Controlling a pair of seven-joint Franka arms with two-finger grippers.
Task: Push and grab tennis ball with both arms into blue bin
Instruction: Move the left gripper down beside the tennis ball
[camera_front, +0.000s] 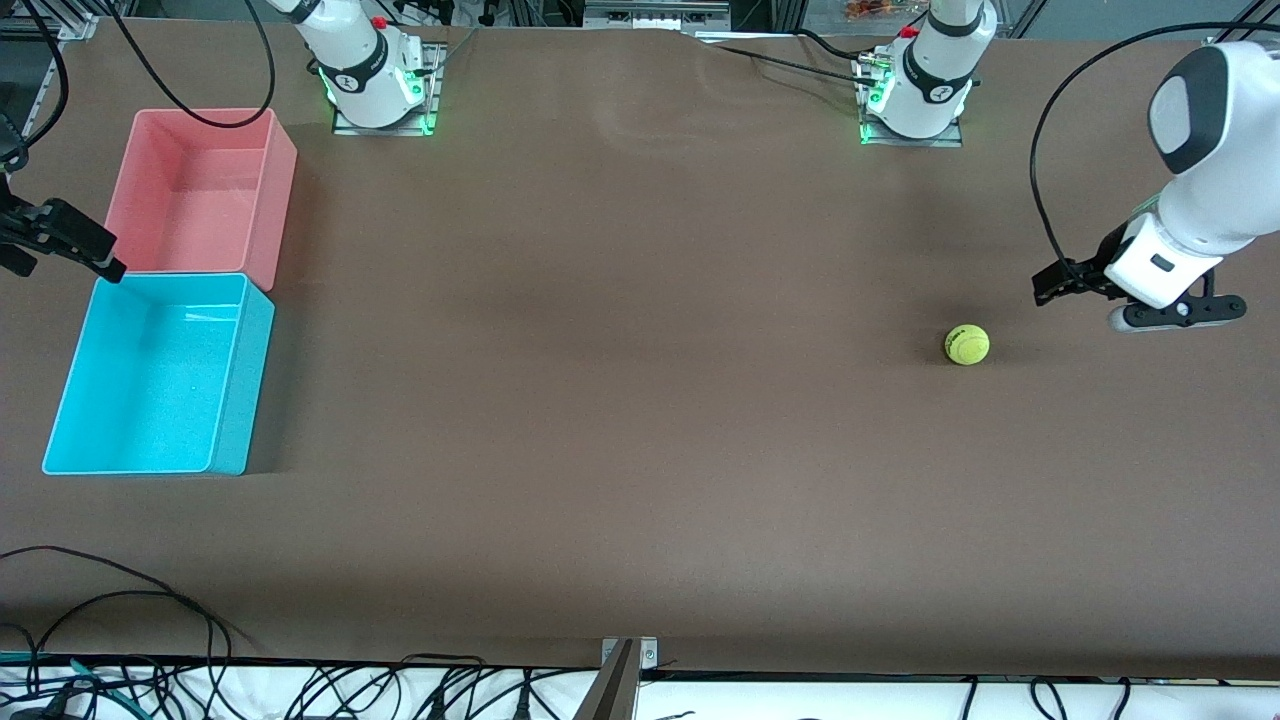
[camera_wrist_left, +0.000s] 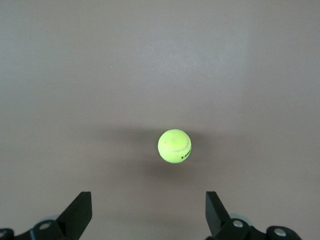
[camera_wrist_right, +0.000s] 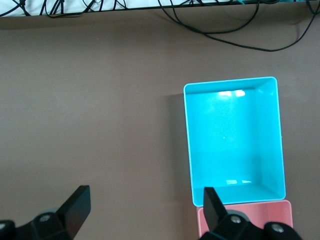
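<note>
1. Front view: cables (camera_front: 120, 600) trail along the table (camera_front: 640, 450) edge nearest the camera. At 9 o'clock sits the blue bin (camera_front: 150, 375), touching the pink bin (camera_front: 205, 190); the tennis ball (camera_front: 967, 344) lies at 3 o'clock, near my left gripper (camera_front: 1050, 285). My right gripper (camera_front: 100, 255) hovers over the bins.
2. Left wrist view: my fingers (camera_wrist_left: 80, 212) are spread wide, the ball between and ahead.
3. Right wrist view: my fingers (camera_wrist_right: 75, 205) are wide, holding nothing, beside the blue bin.

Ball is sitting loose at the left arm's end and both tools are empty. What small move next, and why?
Probably lower the left tool to the table beside the tennis ball, ready to push it toward the blue bin. The tool is open, hangs well above the table and the ball, and the left wrist view shows the ball centred ahead of it. The right tool waits open by the bins.
</note>
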